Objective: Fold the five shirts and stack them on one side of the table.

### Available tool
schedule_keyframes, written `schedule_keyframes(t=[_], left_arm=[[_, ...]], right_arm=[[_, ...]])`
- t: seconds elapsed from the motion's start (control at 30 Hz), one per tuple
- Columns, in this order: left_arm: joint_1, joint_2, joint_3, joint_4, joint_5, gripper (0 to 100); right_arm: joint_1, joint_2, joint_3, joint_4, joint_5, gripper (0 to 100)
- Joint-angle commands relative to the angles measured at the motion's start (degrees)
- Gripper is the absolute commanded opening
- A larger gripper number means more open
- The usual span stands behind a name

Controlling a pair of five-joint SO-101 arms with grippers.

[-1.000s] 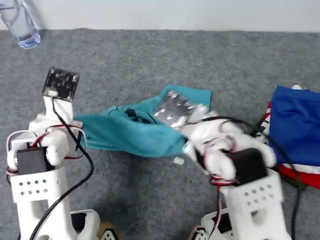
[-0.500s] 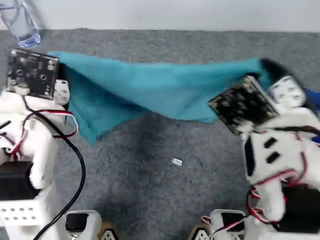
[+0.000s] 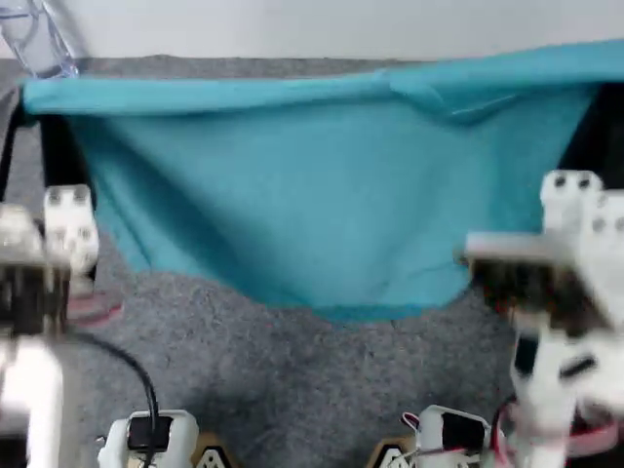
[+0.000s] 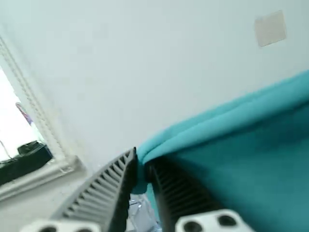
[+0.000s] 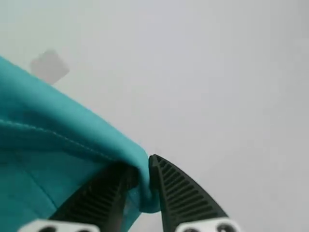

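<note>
One teal shirt (image 3: 292, 195) hangs spread wide in the air like a curtain, a big jump from the half-bunched cloth held between both grippers low over the table (image 3: 292, 390) a second back. Both arms go from low over it to raised and pulled apart. So the lift-and-stretch part looks about done to me, and laying it flat for the fold is probably next.

Its top edge runs fairly taut along the table's far edge, with a small pucker right of centre. The bottom hem sags in a curve over the middle, and I can't tell if it brushes the table.

The left gripper (image 4: 140, 166) is pinched tight on one top corner, and the right gripper (image 5: 142, 174) is clamped on the other. A clear cup (image 3: 29, 39) peeks out at the far left corner.
</note>
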Motion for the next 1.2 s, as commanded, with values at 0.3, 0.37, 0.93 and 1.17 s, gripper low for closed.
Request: schedule_keyframes(t=[0.3,0.37,0.93,1.17], left_arm=[[-0.3,-18.2,-1.8,12.0,-2.7,1],[-0.2,-20.6,-1.8,14.2,-2.7,1],[-0.2,-27.9,46.7,-1.4,-10.5,1],[-0.3,-27.7,70.8,-28.7,-10.5,1]], right_arm=[[1.1,-11.7,-3.4,4.3,0.3,1.0],[1.1,-13.1,-3.3,5.7,0.3,1.0],[-7.3,-13.8,39.0,-1.9,0.4,1.0],[-10.1,-9.0,55.6,-21.5,0.5,1.0]])
